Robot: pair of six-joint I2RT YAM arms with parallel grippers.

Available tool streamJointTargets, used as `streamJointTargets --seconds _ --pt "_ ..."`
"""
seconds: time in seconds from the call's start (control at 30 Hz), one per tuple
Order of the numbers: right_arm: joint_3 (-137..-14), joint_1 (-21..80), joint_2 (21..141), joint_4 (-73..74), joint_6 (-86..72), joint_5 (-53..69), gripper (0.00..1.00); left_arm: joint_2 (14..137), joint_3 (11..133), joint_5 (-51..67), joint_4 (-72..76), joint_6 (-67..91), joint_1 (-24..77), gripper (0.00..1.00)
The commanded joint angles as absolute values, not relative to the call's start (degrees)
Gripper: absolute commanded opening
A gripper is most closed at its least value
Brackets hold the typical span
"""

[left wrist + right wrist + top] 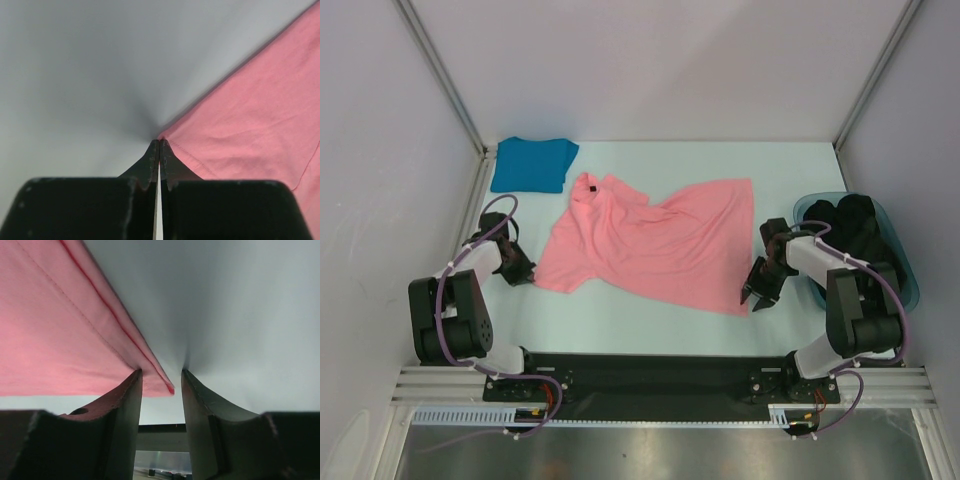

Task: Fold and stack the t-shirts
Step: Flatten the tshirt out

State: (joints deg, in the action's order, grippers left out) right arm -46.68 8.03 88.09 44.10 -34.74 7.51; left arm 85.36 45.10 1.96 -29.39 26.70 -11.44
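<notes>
Lying opened out on the middle of the pale table (650, 320), the soft salmon pink t-shirt (655, 245) is wrinkled and a little crooked. Its neck points to the far left and carries a small black label (590, 186), and its lower hem runs along the right side. The bright teal-blue t-shirt (532, 165) is folded into a neat flat packet at the far left corner of the table, apart from the pink one.

The left gripper (525, 272) is low at the near left corner of the salmon pink t-shirt. In the left wrist view its two black fingers are pressed together, and their tips meet exactly at the point of the fabric corner. I cannot tell if any cloth is caught between them.

The right gripper (757, 297) is low at the near right corner of the same shirt. In the right wrist view its jaws stand apart, and the stitched hem corner reaches into the gap between them, touching or almost touching the finger on the left of that view.

Behind the right arm, at the right edge of the table, stands a translucent teal plastic tub (910, 290) with dark clothing (850, 225) inside. Plain grey walls (650, 60) enclose the table on three sides.
</notes>
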Motion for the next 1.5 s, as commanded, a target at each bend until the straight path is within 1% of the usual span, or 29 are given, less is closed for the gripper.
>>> streamJointTargets --seconds 0.0,0.33,0.53,0.67,0.77,0.93,1.13,1.33,1.4,1.47 --pt "-45.7 8.4 85.7 42.9 -36.4 8.9 0.42 83.7 46.8 2.8 -29.8 25.2 -11.9 0.00" --pt "-41.9 9.6 83.4 42.5 -38.0 8.3 0.42 83.8 46.6 3.3 -30.0 24.7 -12.0 0.00" --pt "-41.7 10.0 84.4 42.4 -38.4 8.3 0.41 84.4 47.2 3.3 -30.3 24.6 -11.9 0.00" --pt "-42.0 10.2 84.6 43.2 -38.3 7.6 0.37 84.4 47.4 3.3 -30.6 24.6 -12.0 0.00" --pt "-41.8 10.1 83.9 43.7 -38.5 7.4 0.36 84.2 47.5 3.1 -30.7 24.5 -11.9 0.00" --pt "-42.3 10.2 85.1 44.2 -37.8 7.2 0.36 84.6 47.8 3.3 -30.6 24.8 -11.9 0.00" --pt "-41.0 10.1 83.0 44.7 -37.7 6.8 0.38 84.4 47.7 3.1 -30.5 24.6 -11.9 0.00" --pt "-41.4 10.3 85.4 43.3 -37.1 7.3 0.38 84.7 47.9 3.4 -30.5 24.7 -12.0 0.01" --pt "-41.5 10.2 85.6 43.1 -37.2 7.4 0.36 84.7 47.9 3.5 -30.6 24.6 -12.0 0.00" --pt "-41.5 10.2 85.7 42.5 -36.9 7.9 0.29 84.4 47.8 3.4 -30.5 24.6 -12.0 0.00"
